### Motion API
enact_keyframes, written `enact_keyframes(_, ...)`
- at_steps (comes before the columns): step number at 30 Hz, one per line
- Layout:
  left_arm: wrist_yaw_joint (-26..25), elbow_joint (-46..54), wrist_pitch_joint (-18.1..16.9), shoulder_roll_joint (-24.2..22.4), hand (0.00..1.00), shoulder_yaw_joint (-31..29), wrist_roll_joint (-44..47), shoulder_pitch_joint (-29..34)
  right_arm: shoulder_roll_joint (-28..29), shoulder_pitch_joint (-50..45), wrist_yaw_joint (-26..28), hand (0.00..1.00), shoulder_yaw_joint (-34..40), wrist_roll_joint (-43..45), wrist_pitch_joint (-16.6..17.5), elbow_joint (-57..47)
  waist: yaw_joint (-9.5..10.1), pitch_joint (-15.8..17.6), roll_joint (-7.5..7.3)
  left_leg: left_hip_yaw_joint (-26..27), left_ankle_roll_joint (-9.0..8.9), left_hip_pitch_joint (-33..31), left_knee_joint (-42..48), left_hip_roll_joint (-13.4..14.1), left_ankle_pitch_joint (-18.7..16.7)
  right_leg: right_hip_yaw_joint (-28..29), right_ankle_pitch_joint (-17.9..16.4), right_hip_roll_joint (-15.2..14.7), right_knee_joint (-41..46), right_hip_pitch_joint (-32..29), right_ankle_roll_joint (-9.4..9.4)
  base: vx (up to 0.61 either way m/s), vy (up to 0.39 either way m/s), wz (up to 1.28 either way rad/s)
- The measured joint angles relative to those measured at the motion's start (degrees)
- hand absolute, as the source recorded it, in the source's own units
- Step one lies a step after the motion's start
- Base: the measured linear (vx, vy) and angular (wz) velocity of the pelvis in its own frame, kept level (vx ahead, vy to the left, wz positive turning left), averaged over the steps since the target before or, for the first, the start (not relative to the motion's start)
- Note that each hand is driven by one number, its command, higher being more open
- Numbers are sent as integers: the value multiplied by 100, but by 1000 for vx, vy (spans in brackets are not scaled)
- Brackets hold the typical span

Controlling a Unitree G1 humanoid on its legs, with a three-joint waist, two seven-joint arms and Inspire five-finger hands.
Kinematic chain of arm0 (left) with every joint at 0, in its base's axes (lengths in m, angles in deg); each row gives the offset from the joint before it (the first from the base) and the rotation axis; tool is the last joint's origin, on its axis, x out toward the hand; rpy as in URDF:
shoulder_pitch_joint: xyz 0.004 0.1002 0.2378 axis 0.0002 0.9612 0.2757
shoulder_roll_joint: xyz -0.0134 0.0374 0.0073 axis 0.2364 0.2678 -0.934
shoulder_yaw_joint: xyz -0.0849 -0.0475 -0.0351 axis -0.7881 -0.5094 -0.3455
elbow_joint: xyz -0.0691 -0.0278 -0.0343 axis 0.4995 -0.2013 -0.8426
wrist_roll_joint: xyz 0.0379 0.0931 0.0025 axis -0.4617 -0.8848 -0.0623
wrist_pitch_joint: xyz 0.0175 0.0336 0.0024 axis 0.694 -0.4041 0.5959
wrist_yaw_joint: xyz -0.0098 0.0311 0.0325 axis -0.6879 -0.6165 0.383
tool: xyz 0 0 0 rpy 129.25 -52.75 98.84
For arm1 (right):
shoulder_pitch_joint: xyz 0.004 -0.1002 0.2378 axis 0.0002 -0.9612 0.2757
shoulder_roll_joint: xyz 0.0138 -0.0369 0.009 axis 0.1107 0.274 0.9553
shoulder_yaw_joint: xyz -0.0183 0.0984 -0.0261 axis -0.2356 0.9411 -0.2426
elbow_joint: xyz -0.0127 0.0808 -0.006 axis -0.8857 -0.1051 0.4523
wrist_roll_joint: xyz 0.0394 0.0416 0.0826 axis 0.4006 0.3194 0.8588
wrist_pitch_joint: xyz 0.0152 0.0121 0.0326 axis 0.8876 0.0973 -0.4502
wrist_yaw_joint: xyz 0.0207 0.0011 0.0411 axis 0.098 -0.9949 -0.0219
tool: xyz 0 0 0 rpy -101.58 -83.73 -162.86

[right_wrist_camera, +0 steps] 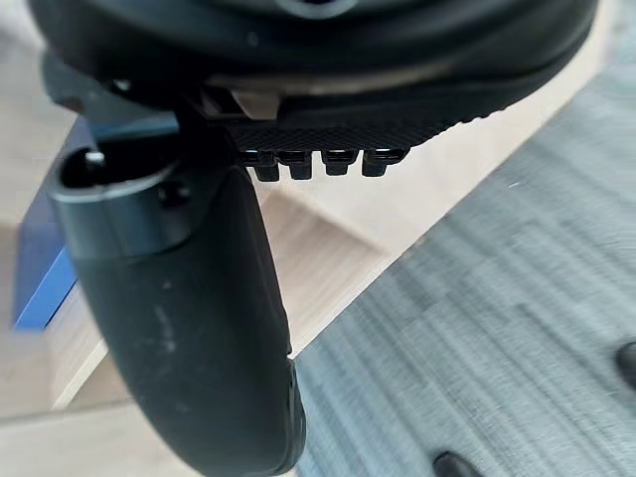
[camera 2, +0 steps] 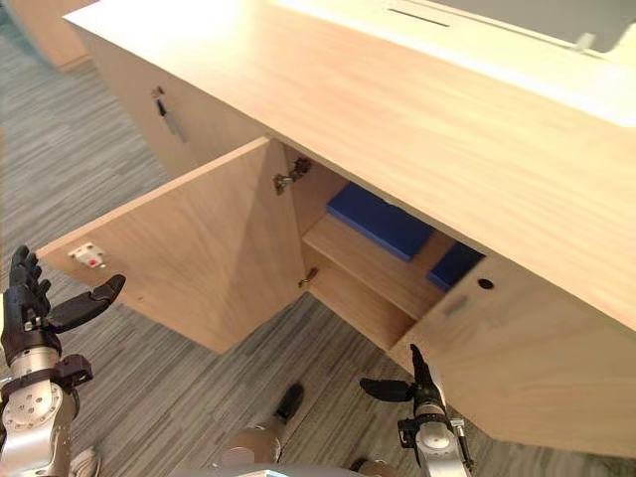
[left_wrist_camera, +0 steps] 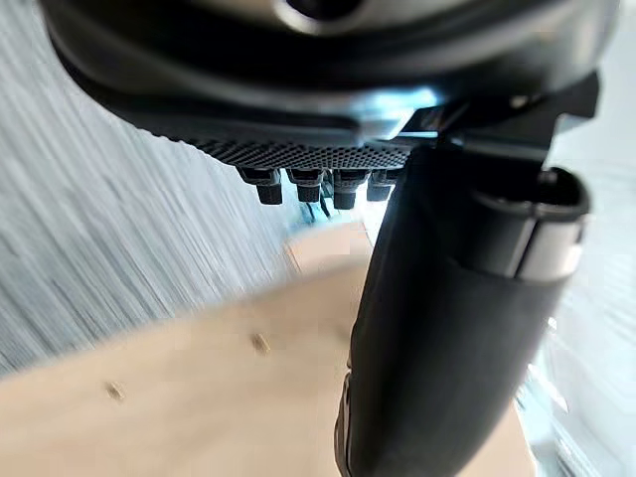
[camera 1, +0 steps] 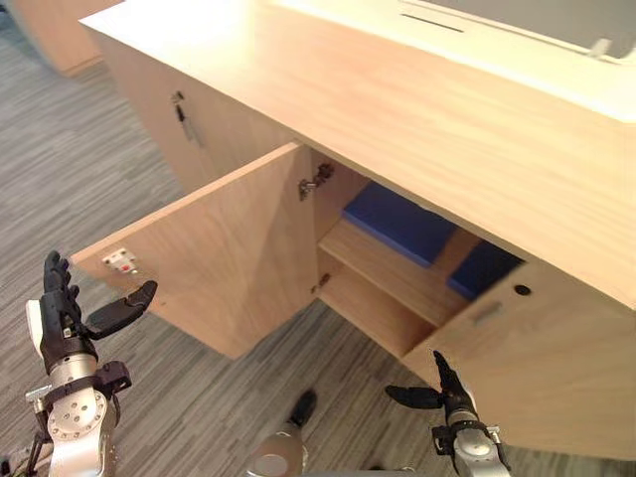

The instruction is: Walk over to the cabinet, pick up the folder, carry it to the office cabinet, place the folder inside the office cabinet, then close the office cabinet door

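The wooden office cabinet (camera 1: 417, 119) stands before me with its left door (camera 1: 219, 258) swung wide open toward me. A blue folder (camera 1: 397, 221) lies flat on the upper shelf (camera 1: 383, 266) inside, and a second blue patch (camera 1: 482, 270) shows further right on the same shelf. In the right wrist view the blue folder (right_wrist_camera: 45, 268) shows past the thumb. My left hand (camera 1: 60, 308) is raised and open just left of the door's outer edge, holding nothing. Low in front of the right door panel (camera 1: 556, 368), my right hand (camera 1: 442, 393) is open and empty.
A key hangs in the lock (camera 1: 182, 109) of the neighbouring closed door on the left. Grey striped carpet (camera 1: 89, 169) covers the floor. A white object (camera 1: 517, 30) rests on the desk behind the cabinet at the back right. Another wooden unit (camera 1: 50, 30) stands at the far left.
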Motion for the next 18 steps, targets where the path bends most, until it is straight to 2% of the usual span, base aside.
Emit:
enact_keyframes(3, -70, -202, 1, 152, 100, -1, -53, -31, 9, -152, 50, 100, 4, -1, -22, 29, -27, -4, -2, 114, -17, 18, -1, 122, -12, 115, 82, 122, -108, -5, -50, -95, -50, -22)
enact_keyframes(7, -146, -165, -2, -4, 100, 59, -50, 16, 108, -251, 60, 100, 52, -1, -27, 117, -40, -31, -11, 211, -45, 20, -2, 191, -13, 197, 159, 190, -203, -5, -64, -55, -25, -11)
enact_keyframes(10, -275, 350, -18, -809, 100, 71, -43, 456, 297, -250, 50, 100, 204, -20, -53, 202, -41, -51, 0, 355, -44, 64, -1, 212, -14, 362, 230, 174, -229, -24, -46, -14, 12, -26)
enact_keyframes(12, -283, 880, -97, -1479, 100, 240, 13, 1082, 449, -240, 12, 100, 218, -26, -73, 202, -40, -52, 1, 536, -42, 123, 1, 216, -14, 532, 296, 156, -249, -42, -23, -23, 45, -34)
enact_keyframes(16, -306, 1253, -308, -2057, 100, 863, 155, 1930, 696, -276, -40, 100, 207, -22, -85, 201, -37, -51, 5, 780, -40, 233, 0, 240, -50, 776, 338, 156, -230, -48, 15, -64, 31, -25)
enact_keyframes(18, -306, 1265, -346, -2163, 100, 1141, 260, 2208, 777, -289, -58, 100, 187, -16, -85, 179, -36, -63, 29, 1025, 6, 265, 0, 282, -109, 926, 300, 171, -220, -101, 46, -112, 33, -27)
